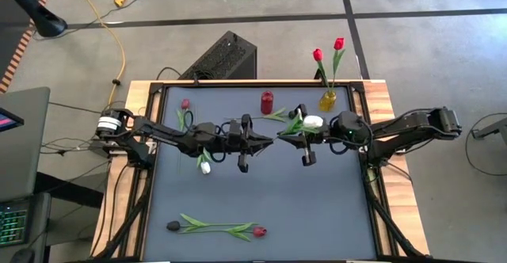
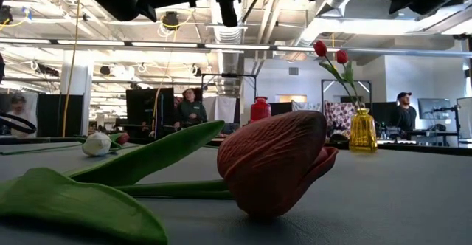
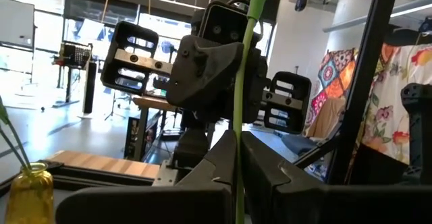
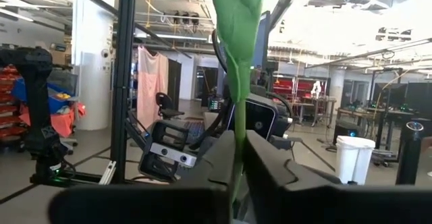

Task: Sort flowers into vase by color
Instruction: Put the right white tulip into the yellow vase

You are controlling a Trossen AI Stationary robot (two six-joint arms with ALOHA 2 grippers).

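The flower in hand is a white tulip (image 1: 313, 122), held above the middle of the table (image 1: 261, 207) between the two arms. Its head lies near the right arm's wrist and its green stem (image 3: 241, 96) runs toward the left arm.

Progress: two red tulips (image 1: 328, 49) stand in the yellow vase (image 1: 327, 100) at the far right of the table. A red vase (image 1: 267, 102) stands at the far edge near the middle, with no flower visible in it. Lying loose are a white tulip (image 1: 205, 167) and a maroon tulip (image 1: 185, 104) under the left arm, and, near the front edge, a dark-headed tulip (image 1: 173, 226) with a red tulip (image 1: 259, 232) beside it; another flower lies by the red vase. In my judgement the sorting is at an early stage, with six flowers left to place, counting the one held.

Tools: the left gripper (image 1: 268, 142) is clamped tight on the stem; its wrist view shows the stem pinched between the fingers (image 3: 277, 177). The right gripper (image 1: 280, 139) faces it, almost tip to tip. In its wrist view the fingers (image 4: 283, 177) sit narrowly on either side of the stem and leaf (image 4: 236, 21), apparently gripping. This reads as a hand-over from one arm to the other.
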